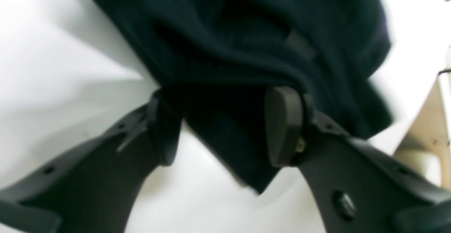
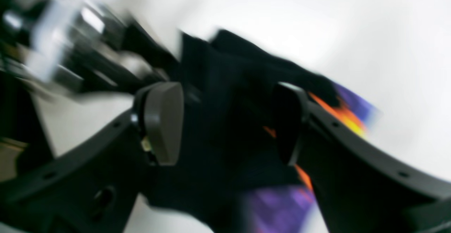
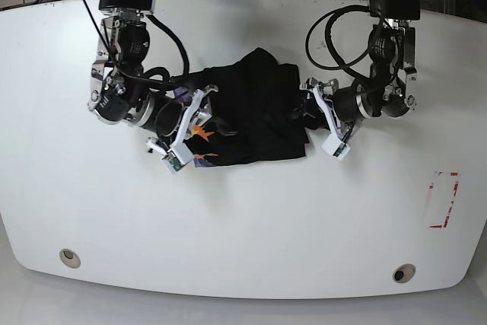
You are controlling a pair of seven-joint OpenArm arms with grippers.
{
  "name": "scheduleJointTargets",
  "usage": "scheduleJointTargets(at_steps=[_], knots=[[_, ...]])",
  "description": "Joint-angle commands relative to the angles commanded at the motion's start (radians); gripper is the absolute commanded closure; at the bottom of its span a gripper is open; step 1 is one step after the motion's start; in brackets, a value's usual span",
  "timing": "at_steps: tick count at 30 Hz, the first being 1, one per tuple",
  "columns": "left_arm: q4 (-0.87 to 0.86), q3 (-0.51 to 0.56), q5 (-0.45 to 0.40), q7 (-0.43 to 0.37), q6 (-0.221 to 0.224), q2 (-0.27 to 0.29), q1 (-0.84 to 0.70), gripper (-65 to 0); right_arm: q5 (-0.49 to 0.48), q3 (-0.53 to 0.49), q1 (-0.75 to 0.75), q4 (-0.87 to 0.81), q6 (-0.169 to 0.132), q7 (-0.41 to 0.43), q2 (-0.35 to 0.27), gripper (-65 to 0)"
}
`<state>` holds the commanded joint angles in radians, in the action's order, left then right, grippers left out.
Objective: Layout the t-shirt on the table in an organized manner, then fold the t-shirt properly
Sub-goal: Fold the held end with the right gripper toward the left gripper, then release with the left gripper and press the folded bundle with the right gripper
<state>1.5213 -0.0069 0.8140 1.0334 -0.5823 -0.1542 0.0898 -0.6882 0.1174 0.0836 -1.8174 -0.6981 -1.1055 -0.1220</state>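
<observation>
The black t-shirt lies bunched on the desk, with the left jaws and right jaws both parted over its dark cloth

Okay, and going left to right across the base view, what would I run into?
Grey round hole at the table's near left → black-and-white right arm → black cloth t-shirt → black-and-white left arm → red-marked patch
</observation>
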Motion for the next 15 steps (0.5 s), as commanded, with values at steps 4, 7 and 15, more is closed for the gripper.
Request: scheduleJointTargets(at_steps=[4,7,15], knots=[[0.041,-0.037,0.058,0.029,0.000,-0.038,0.000,-37.1,0.002,0.000,0.005,0.002,0.000,0.000,0.000,-38.8],[0.058,-0.120,0.103,0.074,-0.002,-0.068,-0.002,-37.1,0.040,-0.009,0.028,0.021,0.000,0.003,0.009,-39.2],[0.058,-0.351,0.190,0.110,-0.002,-0.245,-0.005,-36.7,0.161,-0.107,0.121,0.130,0.000,0.071,0.057,-39.3]])
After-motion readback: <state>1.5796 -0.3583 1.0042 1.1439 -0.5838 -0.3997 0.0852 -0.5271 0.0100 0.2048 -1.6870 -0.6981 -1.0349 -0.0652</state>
